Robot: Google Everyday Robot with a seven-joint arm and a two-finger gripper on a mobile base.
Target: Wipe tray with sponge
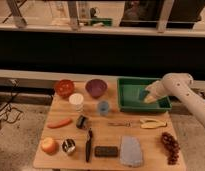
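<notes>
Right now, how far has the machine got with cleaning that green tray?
Done: the sponge is already picked up; the tool is shut on it, over the green tray near its right side. In hand: it appears to be holding the sponge still above the tray floor, not wiping right now. Left: probably covering the bare left part of the tray. How much has been wiped cannot be judged.
</notes>
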